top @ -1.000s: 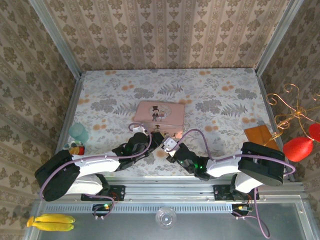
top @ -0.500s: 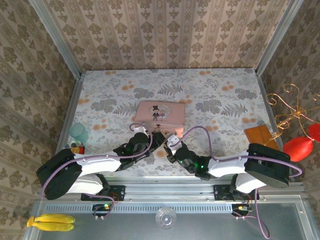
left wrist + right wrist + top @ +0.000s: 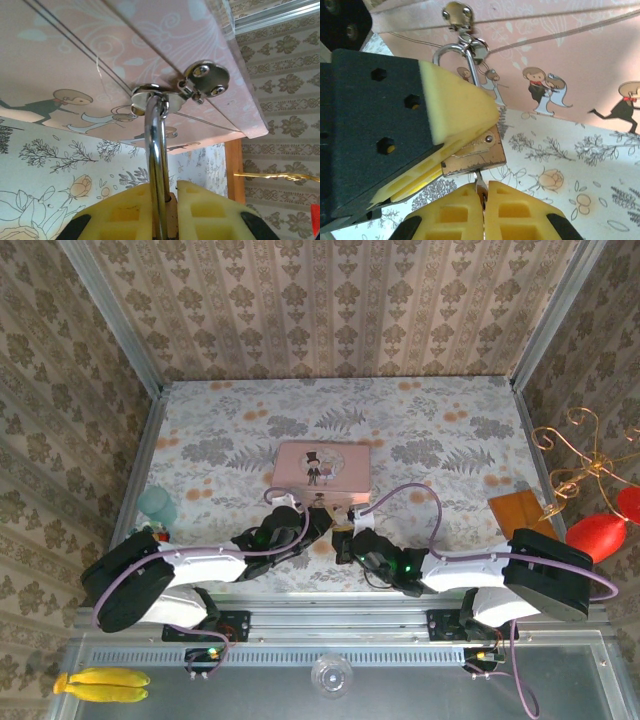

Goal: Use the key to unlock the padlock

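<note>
Clamping the padlock [image 3: 472, 155] in my left tool [image 3: 165, 194] and pinching the key [image 3: 479, 180] in my right tool [image 3: 484, 191], I judged an off-axis twist could bend it.

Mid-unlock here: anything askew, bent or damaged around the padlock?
Nothing stands out. The padlock sits tilted on the hasp of the box, shackle unbent, clamped by the left gripper. The right gripper holds the key at its underside.

padlock [image 3: 477, 155] half covered by left claw [image 3: 165, 200], key [image 3: 480, 183] mostly buried in right claw [image 3: 484, 202]
</note>
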